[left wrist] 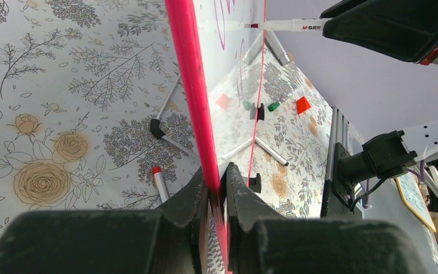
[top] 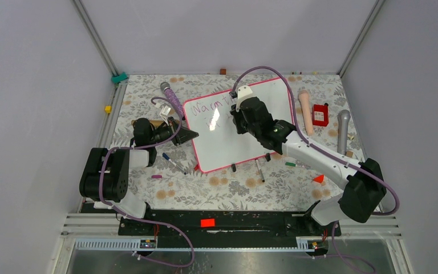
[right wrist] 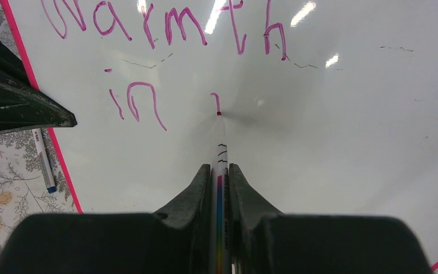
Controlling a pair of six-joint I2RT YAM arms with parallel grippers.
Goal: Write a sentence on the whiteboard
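Note:
The whiteboard, white with a pink-red frame, lies at mid-table. My left gripper is shut on its left edge; in the left wrist view the red frame runs down between the jaws of the left gripper. My right gripper hovers over the board, shut on a white marker whose tip touches the surface. The sentence reads "Warmth", then "in" below, with one short fresh stroke at the marker tip.
Loose pens lie left and in front of the board. A purple mic-like object lies at the back left. To the right are a pale cylinder, a red box, a grey microphone and a red wedge.

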